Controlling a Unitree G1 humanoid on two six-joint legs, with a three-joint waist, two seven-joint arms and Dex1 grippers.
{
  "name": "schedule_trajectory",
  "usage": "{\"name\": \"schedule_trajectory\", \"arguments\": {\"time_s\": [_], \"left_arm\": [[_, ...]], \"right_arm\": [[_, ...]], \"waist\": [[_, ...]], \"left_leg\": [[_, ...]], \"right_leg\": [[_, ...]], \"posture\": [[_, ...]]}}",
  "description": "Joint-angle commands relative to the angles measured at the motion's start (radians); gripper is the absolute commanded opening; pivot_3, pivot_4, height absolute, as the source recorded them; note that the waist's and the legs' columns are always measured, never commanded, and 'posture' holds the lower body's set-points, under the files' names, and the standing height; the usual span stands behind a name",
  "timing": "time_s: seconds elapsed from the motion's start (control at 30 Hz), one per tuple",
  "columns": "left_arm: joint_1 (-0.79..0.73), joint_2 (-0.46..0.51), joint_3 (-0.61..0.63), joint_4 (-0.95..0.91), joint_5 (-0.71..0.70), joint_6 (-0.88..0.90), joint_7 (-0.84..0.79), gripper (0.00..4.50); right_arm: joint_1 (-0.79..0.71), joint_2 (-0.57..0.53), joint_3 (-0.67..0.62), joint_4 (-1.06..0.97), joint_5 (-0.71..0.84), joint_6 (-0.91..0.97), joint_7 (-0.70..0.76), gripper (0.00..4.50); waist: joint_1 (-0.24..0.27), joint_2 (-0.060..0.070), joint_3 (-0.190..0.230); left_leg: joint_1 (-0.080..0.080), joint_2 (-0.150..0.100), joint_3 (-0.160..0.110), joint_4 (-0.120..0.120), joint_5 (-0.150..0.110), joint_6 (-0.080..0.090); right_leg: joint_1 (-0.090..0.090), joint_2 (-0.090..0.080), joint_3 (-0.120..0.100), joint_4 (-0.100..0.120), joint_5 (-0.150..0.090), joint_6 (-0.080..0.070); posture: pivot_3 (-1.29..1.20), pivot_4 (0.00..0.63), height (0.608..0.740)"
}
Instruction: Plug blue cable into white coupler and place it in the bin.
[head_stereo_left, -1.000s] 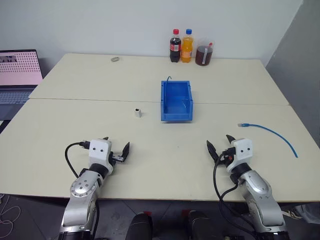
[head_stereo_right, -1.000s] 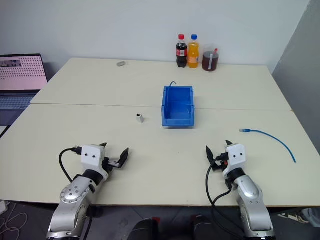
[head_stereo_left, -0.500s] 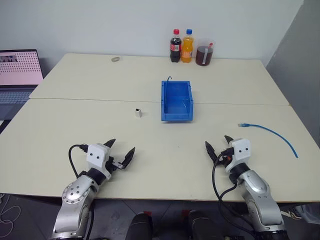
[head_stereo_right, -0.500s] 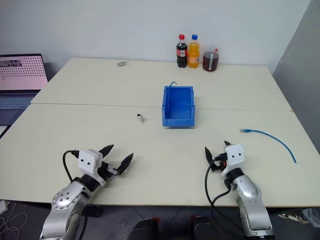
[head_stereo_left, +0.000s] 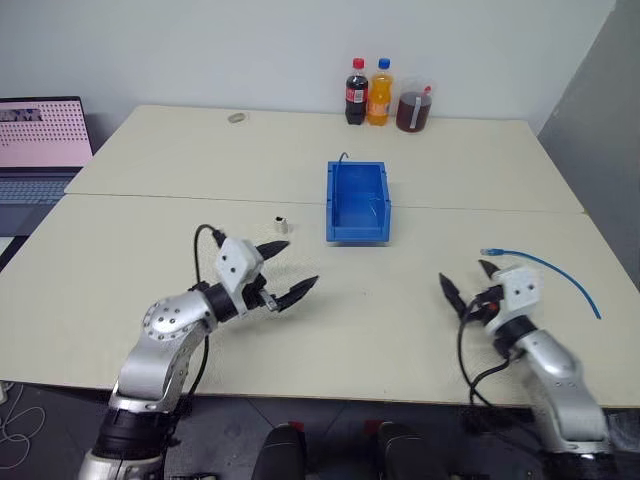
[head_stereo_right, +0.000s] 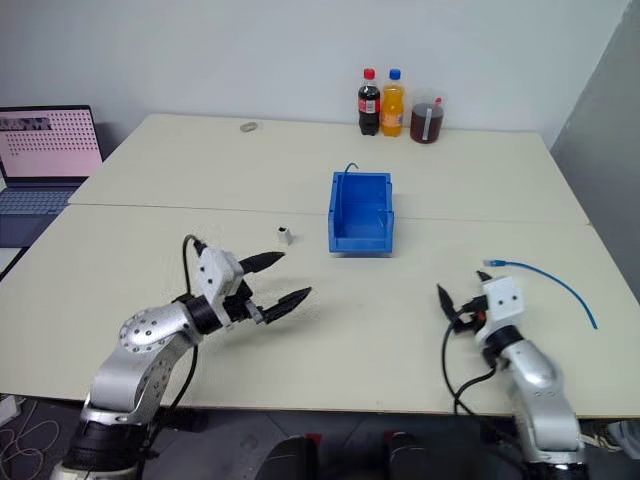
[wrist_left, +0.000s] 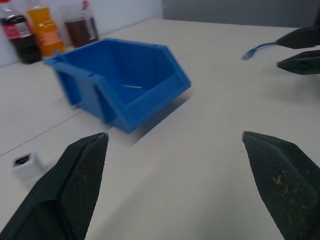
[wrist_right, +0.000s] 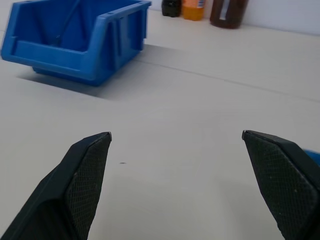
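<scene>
I'm swinging my left gripper (head_stereo_left: 283, 270) up and inward toward the white coupler (head_stereo_left: 282, 223), while my right gripper (head_stereo_left: 466, 282) is drifting outward toward the blue cable (head_stereo_left: 545, 267).

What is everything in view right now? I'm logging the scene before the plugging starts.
blue cable: 2, one light blue, table's right side, by right gripper, the other in bin
white coupler: 1, white, left of bin
bin: 1, bright blue, table centre
bottles: 2, dark cola and orange, far edge
cup: 1, clear with dark drink, beside bottles
small grey object: 1, far left
laptop: 1, screen lit, left of table
table: 1, beige
left gripper: open, near coupler
right gripper: open
</scene>
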Motion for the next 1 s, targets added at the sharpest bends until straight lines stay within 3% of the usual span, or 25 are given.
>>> {"name": "schedule_trajectory", "arguments": {"time_s": [0.03,0.17,0.3,0.5,0.7,0.77,1.0], "left_arm": [[-0.074,0.006,-0.055,-0.065,-0.035,0.097,-0.026,4.50],[-0.137,-0.013,-0.111,-0.085,-0.028,0.159,-0.022,4.50],[-0.173,-0.025,-0.164,-0.087,0.001,0.184,-0.016,4.50],[-0.202,-0.060,-0.186,-0.108,0.004,0.225,0.011,4.50],[-0.193,-0.060,-0.190,-0.150,0.000,0.250,0.017,4.50],[-0.190,-0.051,-0.188,-0.152,0.004,0.250,0.015,4.50],[-0.185,-0.026,-0.185,-0.151,0.005,0.239,0.002,4.50]], "right_arm": [[-0.064,-0.140,-0.087,0.064,0.058,0.067,0.114,4.46],[-0.205,-0.320,-0.064,0.334,0.029,0.081,0.280,4.46],[-0.450,-0.431,0.070,0.693,-0.076,0.054,0.441,4.46],[-0.788,-0.450,0.228,1.151,-0.241,-0.045,0.581,4.46],[-0.971,-0.392,0.294,1.432,-0.357,-0.118,0.543,4.46],[-0.987,-0.379,0.285,1.469,-0.367,-0.117,0.527,4.28],[-0.982,-0.357,0.259,1.506,-0.370,-0.085,0.542,2.64]], "waist": [[-0.001,0.000,0.000],[-0.003,0.000,0.000],[-0.013,0.001,0.002],[-0.026,0.002,0.005],[-0.031,0.002,0.006],[-0.030,0.002,0.006],[-0.027,0.002,0.006]], "left_leg": [[0.000,0.000,0.000,0.000,0.000,0.000],[0.001,0.000,-0.001,0.000,0.000,0.000],[0.005,0.000,0.001,0.001,0.000,0.000],[0.014,0.000,0.001,-0.001,0.000,0.001],[0.014,-0.002,0.003,-0.001,0.000,0.000],[0.014,-0.002,0.002,-0.001,0.000,0.000],[0.014,-0.003,0.002,-0.001,0.000,0.000]], "right_leg": [[0.000,0.000,0.000,0.000,0.000,0.000],[0.001,0.001,0.000,0.000,0.000,0.000],[0.006,0.001,0.002,-0.001,0.000,0.000],[0.014,0.001,0.002,-0.003,-0.001,-0.001],[0.015,-0.002,0.003,-0.005,0.002,-0.005],[0.016,-0.002,0.002,-0.005,0.002,-0.005],[0.016,-0.004,0.002,-0.005,0.002,-0.004]], "posture": [[0.00,0.150,0.740],[0.00,0.150,0.740],[0.00,0.150,0.740],[0.00,0.150,0.740],[0.00,0.150,0.740],[0.00,0.150,0.740],[0.00,0.150,0.740]]}}
